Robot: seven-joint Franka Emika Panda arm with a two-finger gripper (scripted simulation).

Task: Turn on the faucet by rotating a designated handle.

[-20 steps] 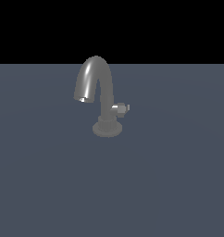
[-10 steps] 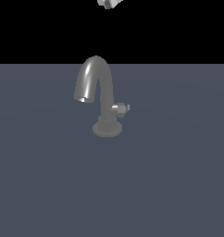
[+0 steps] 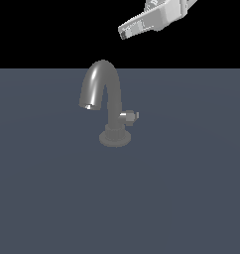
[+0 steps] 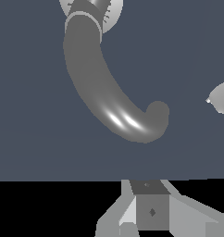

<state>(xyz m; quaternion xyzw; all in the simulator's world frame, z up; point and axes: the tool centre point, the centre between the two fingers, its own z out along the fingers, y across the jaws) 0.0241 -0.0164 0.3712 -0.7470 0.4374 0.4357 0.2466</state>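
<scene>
The dark grey faucet stands on the grey floor in the exterior view, its arched spout curving toward that view's left. Its small light-grey handle sticks out from the stem toward that view's right. My gripper hangs tilted above the faucet, a little to the exterior view's right, well clear of spout and handle. Its fingers look pressed together, with nothing between them. In the wrist view the spout runs from the round base across the picture. The handle is out of that view. My gripper shows at the edge.
A flat dark grey floor spreads all around the faucet. A light-grey rounded piece shows at the wrist view's edge; I cannot tell what it is.
One second ago the gripper was out of the exterior view. Half a second ago only its tip showed at the top edge. Now it has come down further above the faucet.
</scene>
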